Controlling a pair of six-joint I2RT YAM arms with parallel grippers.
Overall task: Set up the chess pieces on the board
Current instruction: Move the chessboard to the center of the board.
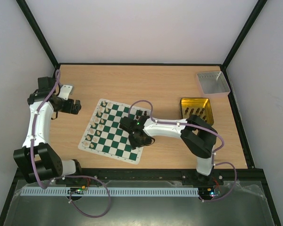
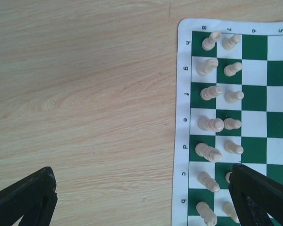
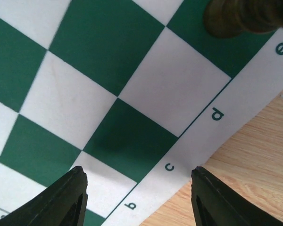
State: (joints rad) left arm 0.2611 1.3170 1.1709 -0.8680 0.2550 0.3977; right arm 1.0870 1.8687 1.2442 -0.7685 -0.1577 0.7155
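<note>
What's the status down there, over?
Left gripper open, beside the green-and-white checkered board. Right gripper open, empty, low over its squares. Cream chess pieces stand in two rows; some dark brown ones wait in square gold tin. Nothing blocking.

You have one flat checkered mat of dark green and white squares (image 1: 114,136). Beside it there is one square gold metal tin (image 1: 194,99) and one grey rectangular tray (image 1: 212,84). From the left wrist you can count fourteen cream upright figurines (image 2: 211,125), seven in each of two files, before the view ends. From above, the dark brown figurines (image 3: 236,19) are too small to count. The right wrist shows you one.
</note>
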